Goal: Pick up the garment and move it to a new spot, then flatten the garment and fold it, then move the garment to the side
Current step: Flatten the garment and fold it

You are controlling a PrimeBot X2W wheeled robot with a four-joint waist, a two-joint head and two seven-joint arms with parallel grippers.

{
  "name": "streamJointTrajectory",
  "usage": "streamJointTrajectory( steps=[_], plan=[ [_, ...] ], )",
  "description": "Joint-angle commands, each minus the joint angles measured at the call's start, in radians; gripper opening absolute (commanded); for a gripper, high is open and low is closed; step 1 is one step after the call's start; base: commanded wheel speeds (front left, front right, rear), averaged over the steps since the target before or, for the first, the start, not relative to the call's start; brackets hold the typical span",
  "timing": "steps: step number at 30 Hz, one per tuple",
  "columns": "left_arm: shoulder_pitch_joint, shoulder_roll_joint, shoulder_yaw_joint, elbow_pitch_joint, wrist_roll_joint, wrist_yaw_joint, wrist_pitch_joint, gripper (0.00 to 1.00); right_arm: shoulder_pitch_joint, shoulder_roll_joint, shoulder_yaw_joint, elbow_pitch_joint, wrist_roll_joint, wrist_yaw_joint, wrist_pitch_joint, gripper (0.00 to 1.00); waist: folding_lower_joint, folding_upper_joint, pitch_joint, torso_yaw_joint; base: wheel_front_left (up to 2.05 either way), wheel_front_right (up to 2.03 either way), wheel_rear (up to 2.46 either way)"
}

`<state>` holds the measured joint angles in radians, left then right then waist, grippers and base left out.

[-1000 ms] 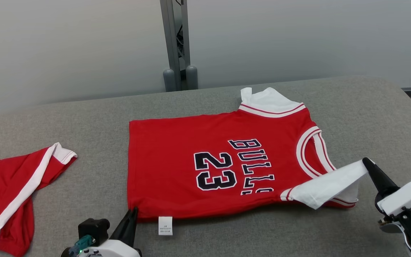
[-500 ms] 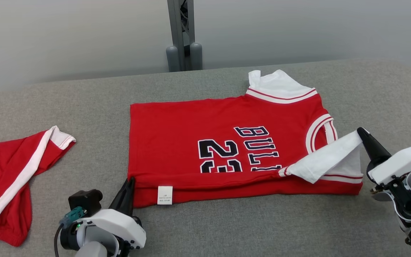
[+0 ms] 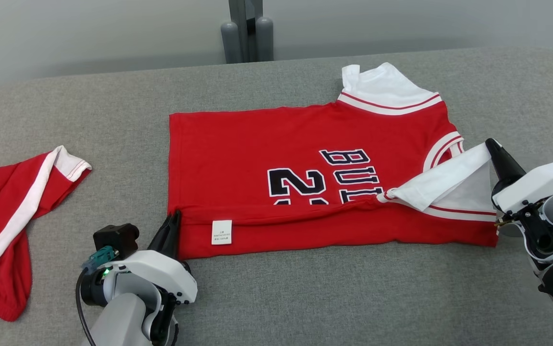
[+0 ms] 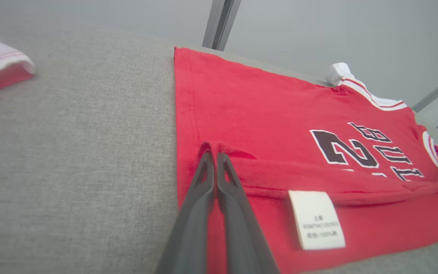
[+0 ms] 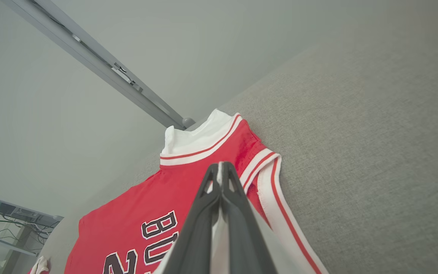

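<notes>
Both sets of jaws are pressed together: the left gripper [image 3: 175, 217] pinches the near hem corner of the jersey [image 3: 257, 144], the right gripper [image 3: 490, 144] its white sleeve [image 3: 444, 178]. The jersey lies on the table [image 3: 305, 298], near edge folded over. Left of it lie red shorts [image 3: 12, 202]; beyond it, a grey post [image 3: 246, 29].

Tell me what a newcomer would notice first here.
A red basketball jersey with white trim lies on the grey fabric table, its near edge folded over the number. The left gripper pinches its hem corner, the right gripper its white sleeve. A second red garment lies far left.
</notes>
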<state>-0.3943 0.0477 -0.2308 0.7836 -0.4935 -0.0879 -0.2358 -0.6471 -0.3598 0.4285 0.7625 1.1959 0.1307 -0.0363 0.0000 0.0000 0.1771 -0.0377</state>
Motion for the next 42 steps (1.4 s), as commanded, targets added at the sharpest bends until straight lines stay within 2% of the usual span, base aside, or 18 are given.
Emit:
streamJointTrajectory(
  steps=[1,11,33,34,35,36,37,38,39,40,42],
  plan=[
    [-0.019,0.006,-0.002,0.006,-0.005,0.003,-0.003,0.0,-0.017,-0.001,0.005,0.01,0.005,0.0,-0.009,0.0,0.0,0.0,0.011,0.004,0.0,0.0,0.0],
    [-0.064,0.006,-0.041,0.056,-0.035,0.004,-0.023,0.0,-0.083,-0.002,0.058,0.1,0.027,0.0,-0.067,0.0,0.0,0.0,0.044,0.018,0.0,0.0,0.0],
    [-0.077,0.006,-0.082,0.039,-0.059,0.018,-0.029,0.0,-0.125,-0.011,0.176,0.158,0.075,0.0,-0.134,0.0,0.0,0.0,0.057,0.029,0.0,0.0,0.0],
    [-0.078,0.006,-0.084,0.036,-0.06,0.02,-0.029,0.01,-0.127,-0.011,0.18,0.163,0.076,0.0,-0.133,0.0,0.0,0.0,0.058,0.03,0.0,0.0,0.0],
    [-0.078,0.006,-0.086,0.034,-0.061,0.019,-0.029,0.11,-0.128,-0.011,0.185,0.167,0.08,0.0,-0.132,0.0,0.0,0.0,0.059,0.03,0.0,0.0,0.0],
    [-0.079,0.006,-0.088,0.032,-0.061,0.02,-0.029,0.27,-0.129,-0.01,0.188,0.173,0.086,0.0,-0.131,0.0,0.0,0.0,0.059,0.031,0.0,0.0,0.0],
    [-0.078,0.006,-0.09,0.032,-0.06,0.02,-0.029,0.36,-0.132,-0.009,0.189,0.179,0.089,0.0,-0.132,0.26,0.0,0.0,0.059,0.031,0.0,0.0,0.0],
    [-0.077,0.006,-0.093,0.034,-0.061,0.024,-0.029,0.56,-0.136,-0.008,0.188,0.185,0.095,0.0,-0.138,0.53,0.0,0.0,0.059,0.032,0.0,0.0,0.0],
    [-0.077,0.006,-0.095,0.036,-0.06,0.029,-0.029,0.88,-0.137,-0.003,0.187,0.189,0.105,0.0,-0.132,1.0,0.0,0.0,0.058,0.032,0.0,0.0,0.0],
    [-0.077,0.006,-0.096,0.039,-0.059,0.03,-0.029,1.0,-0.141,-0.003,0.19,0.19,0.106,0.0,-0.136,1.0,0.0,0.0,0.056,0.032,0.0,0.0,0.0],
    [-0.075,0.006,-0.095,0.043,-0.055,0.035,-0.029,1.0,-0.139,-0.004,0.195,0.188,0.115,0.0,-0.14,1.0,0.0,0.0,0.051,0.031,0.0,0.0,0.0]
  ],
)
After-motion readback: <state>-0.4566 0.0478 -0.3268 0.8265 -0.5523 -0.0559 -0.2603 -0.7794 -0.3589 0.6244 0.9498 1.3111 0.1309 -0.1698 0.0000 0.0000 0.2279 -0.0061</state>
